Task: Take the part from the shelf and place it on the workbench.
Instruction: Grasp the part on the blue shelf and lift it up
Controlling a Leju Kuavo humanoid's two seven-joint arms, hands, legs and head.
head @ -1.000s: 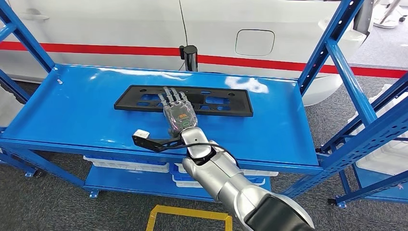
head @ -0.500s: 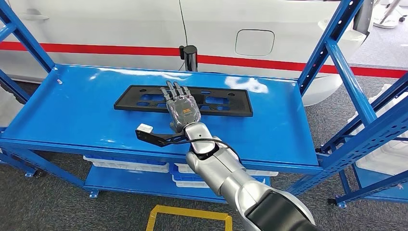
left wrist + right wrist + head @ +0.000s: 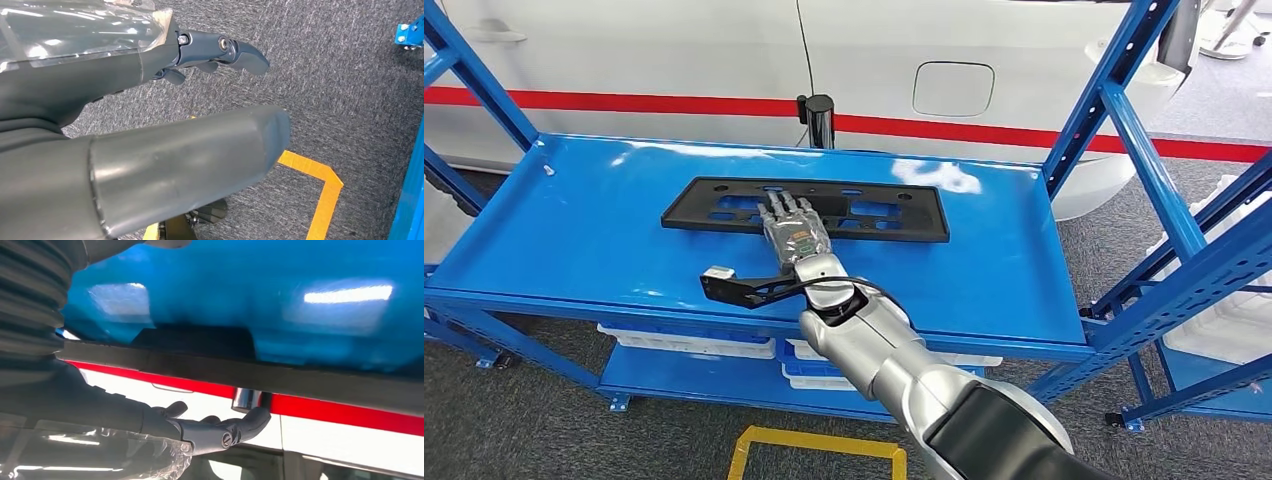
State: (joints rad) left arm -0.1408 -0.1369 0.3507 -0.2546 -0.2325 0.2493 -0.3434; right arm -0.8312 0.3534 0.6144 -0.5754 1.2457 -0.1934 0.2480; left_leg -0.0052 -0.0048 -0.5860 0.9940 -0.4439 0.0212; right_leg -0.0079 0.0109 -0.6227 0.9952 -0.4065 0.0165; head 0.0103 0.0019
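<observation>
Right robot hand (image 3: 796, 232) reaches over the blue shelf (image 3: 574, 230), palm down, fingers straight and slightly spread, their tips lying over the far half of the black part (image 3: 894, 212). Whether the fingers actually press on the part or hover just above it cannot be told; nothing is clasped in them. In the right wrist view the same fingers (image 3: 220, 432) are extended, with the part's dark edge (image 3: 300, 377) running across the picture beside them.

Part: a long, flat, black plate with cut-out slots, lying flat on the shelf's top deck. Its long axis runs left to right across the shelf, roughly parallel to the front lip, the right end sitting slightly nearer the robot than the left. It lies toward the back-centre of the deck.

Left robot hand (image 3: 150, 165) hangs over grey carpet (image 3: 350, 90), beside a yellow floor marking (image 3: 325, 185). Thumb and a dark finger are held apart, nothing between them.

Lower shelf level holds white trays (image 3: 684, 343), seen under the front lip; their contents cannot be made out.

Behind the shelf stands a white car body with a red stripe (image 3: 624, 103), and a short dark post (image 3: 820, 118) rises at the shelf's back edge.
</observation>
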